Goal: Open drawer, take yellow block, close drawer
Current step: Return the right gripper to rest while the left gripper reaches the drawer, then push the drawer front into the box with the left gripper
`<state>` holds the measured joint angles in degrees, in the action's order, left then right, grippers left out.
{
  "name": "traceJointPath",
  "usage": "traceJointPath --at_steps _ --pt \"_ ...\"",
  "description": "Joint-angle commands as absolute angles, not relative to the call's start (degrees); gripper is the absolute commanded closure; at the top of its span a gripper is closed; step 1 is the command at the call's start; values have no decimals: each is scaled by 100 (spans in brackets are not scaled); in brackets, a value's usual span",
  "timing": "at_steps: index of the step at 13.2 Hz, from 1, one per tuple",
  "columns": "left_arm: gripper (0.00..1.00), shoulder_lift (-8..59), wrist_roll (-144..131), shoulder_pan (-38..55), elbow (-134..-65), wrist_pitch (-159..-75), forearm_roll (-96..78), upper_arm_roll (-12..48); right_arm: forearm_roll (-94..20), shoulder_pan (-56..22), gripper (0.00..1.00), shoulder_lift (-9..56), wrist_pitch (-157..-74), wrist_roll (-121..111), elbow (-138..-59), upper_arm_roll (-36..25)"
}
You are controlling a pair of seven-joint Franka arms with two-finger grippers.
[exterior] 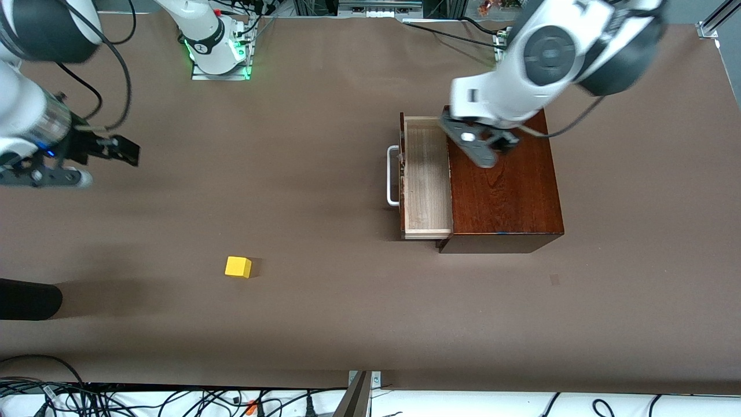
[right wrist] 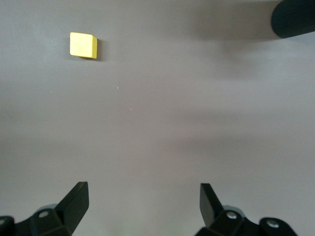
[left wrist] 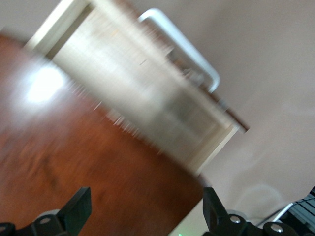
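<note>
Drawer (exterior: 427, 179) stands pulled out of the box (exterior: 505, 185), its pale inside showing bare. Left gripper (exterior: 489, 146) hovers over the box top, fingers spread. Block (exterior: 238, 267) lies on the table (exterior: 324, 313), toward the right arm's end, nearer the front camera than the drawer. Right gripper (exterior: 118, 152) hangs over the table there, fingers apart, holding nothing.

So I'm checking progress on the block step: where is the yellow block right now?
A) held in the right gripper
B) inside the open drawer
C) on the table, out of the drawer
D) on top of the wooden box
C: the yellow block sits on the bare table, toward the right arm's end, while the drawer stands open with nothing in it.
</note>
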<state>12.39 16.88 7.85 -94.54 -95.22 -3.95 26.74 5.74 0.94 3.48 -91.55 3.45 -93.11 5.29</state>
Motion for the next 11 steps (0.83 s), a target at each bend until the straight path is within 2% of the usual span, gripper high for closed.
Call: traceJointPath --at_steps 1,5,11 --pt "0 1660 2353 1062 -9290 -10288 -440 2909 361 132 0 -297 -9456 -34 -10036 221" --pt "0 2301 3760 1642 -9299 -11652 297 2927 369 -209 0 -308 -9369 -53 -9897 -297" --pt "0 3260 4315 2109 -9448 -13068 1623 2918 360 -255 0 -308 -8974 473 -9721 -273"
